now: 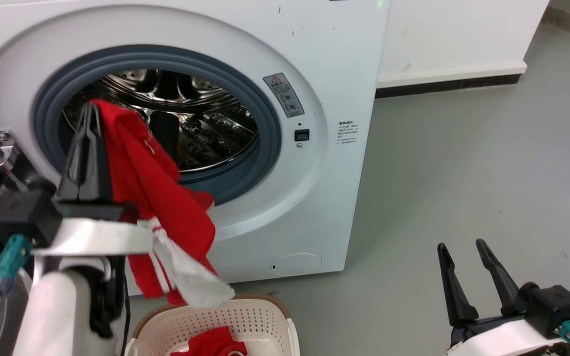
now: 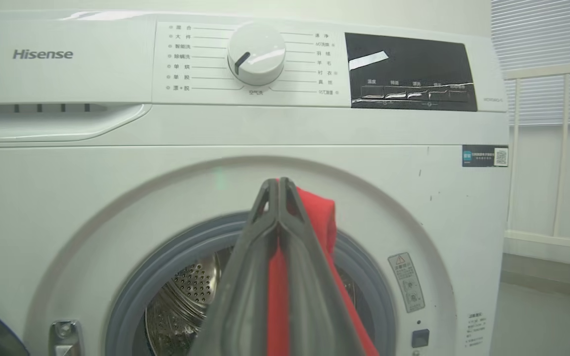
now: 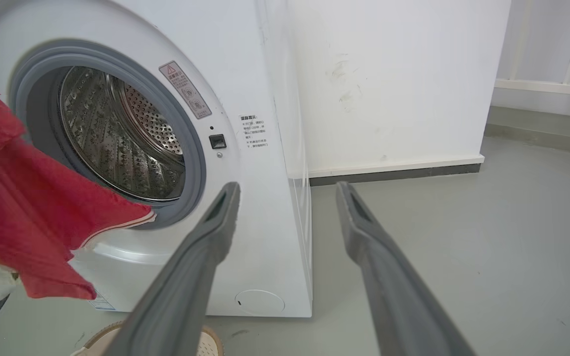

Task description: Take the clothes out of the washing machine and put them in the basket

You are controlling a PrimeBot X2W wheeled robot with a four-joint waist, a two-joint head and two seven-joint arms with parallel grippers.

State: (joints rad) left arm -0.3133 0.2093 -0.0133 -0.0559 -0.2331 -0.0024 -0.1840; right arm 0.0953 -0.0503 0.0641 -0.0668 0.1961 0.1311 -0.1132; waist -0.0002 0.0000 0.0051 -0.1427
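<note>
Red garment [image 1: 164,198] in left tool [image 1: 89,110], above basket [image 1: 255,316]

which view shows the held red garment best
The head view: the red garment hangs at full length from the shut left gripper before the washing machine. The left wrist view gives a red strip pinched between its fingers; the right wrist view, a draped part at its left edge.

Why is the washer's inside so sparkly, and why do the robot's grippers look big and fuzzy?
Head view: light glints off the shiny steel drum of the large white washing machine. Right wrist view: the right gripper sits close to the wide-angle lens, so its jaws look huge and soft.
</note>
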